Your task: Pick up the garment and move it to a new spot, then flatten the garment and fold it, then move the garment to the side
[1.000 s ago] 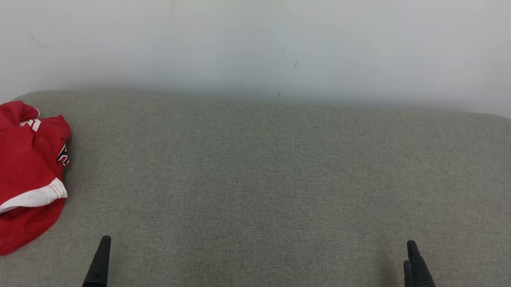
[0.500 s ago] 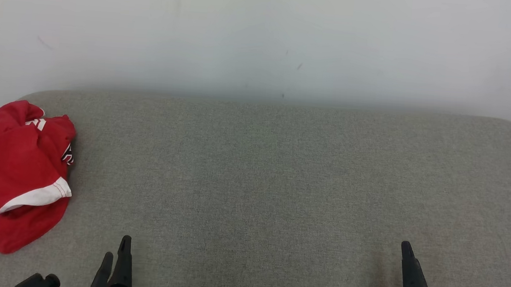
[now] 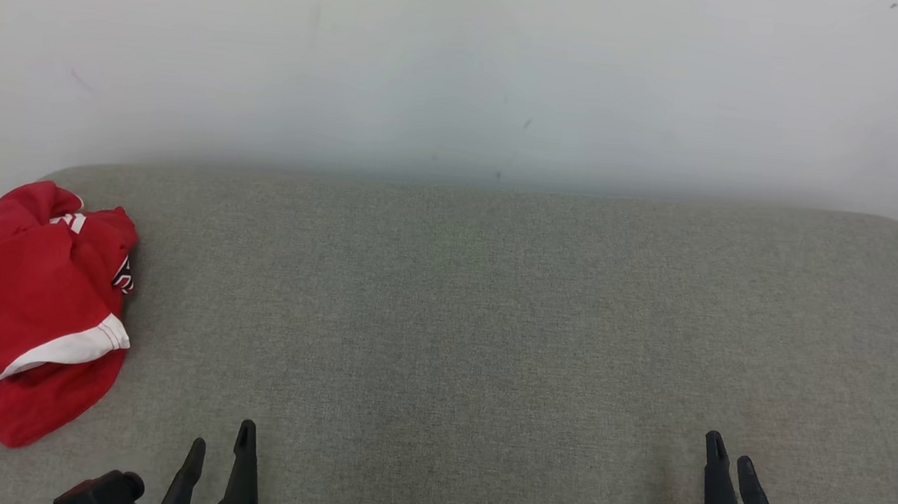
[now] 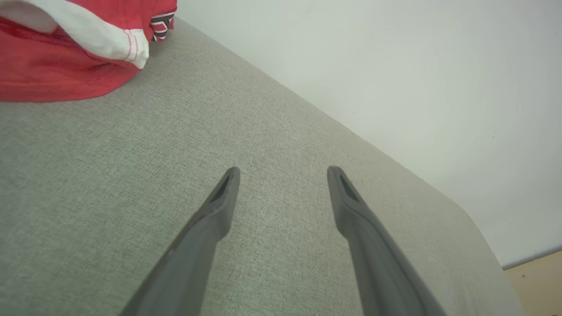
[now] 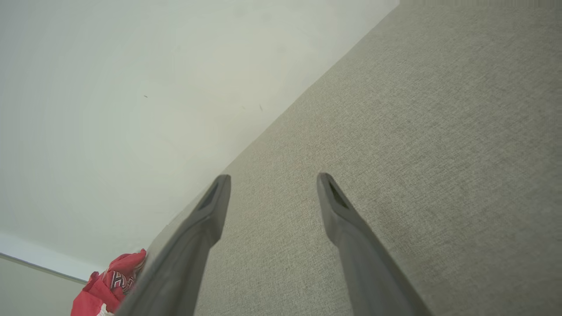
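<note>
Jersey (image 3: 19, 314), red with white trim, lies crumpled well left of your left gripper (image 3: 222, 436), at the grey cushion (image 3: 491, 327) edge. That gripper and your right gripper (image 3: 730, 450) gape wide, both empty. A shallow pinch could drag the cloth off the edge.
</note>
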Controlling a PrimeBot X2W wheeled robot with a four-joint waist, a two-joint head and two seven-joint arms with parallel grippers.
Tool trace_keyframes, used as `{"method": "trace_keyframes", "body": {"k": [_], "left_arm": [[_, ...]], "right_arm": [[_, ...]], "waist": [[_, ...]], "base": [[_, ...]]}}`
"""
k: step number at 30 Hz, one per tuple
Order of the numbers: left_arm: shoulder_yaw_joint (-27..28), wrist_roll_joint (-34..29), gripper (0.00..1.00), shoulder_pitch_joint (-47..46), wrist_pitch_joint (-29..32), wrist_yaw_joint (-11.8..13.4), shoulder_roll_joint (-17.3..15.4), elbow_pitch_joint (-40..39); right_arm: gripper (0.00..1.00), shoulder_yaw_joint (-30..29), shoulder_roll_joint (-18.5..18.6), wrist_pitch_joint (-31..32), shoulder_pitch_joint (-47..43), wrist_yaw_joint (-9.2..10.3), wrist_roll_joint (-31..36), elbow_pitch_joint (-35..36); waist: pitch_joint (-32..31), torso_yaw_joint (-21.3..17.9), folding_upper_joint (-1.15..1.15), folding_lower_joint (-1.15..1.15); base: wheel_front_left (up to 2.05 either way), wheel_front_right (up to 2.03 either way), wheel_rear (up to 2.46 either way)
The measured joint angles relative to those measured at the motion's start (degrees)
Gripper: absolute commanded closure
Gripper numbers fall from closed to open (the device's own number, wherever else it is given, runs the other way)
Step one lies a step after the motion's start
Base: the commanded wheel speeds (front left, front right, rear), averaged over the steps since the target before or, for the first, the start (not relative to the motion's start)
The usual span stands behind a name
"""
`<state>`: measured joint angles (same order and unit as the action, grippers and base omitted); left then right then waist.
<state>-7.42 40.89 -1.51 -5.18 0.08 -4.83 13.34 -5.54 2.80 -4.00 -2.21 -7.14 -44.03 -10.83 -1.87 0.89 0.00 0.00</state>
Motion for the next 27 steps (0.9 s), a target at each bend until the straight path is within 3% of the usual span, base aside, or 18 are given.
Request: {"method": "trace_keyframes", "body": {"k": [11,27], "left_arm": [[-3.7,-9.8,0.00,-0.1,-1.9,2.1,-1.9,-1.1],[-5.4,-14.9,0.00,0.0,-4.2,2.9,-2.5,-1.0]], "right_arm": [[0.00,-0.4,0.0,-0.4,-1.4,-0.01,9.0,1.6],[0.00,-0.8,0.0,-0.8,-3.1,-0.07,19.0,3.2]], "waist": [[-0.5,0.1,0.00,0.00],[-1.2,0.1,0.00,0.00]], "base": [[0.00,0.00,0.00],[0.00,0.00,0.00]]}}
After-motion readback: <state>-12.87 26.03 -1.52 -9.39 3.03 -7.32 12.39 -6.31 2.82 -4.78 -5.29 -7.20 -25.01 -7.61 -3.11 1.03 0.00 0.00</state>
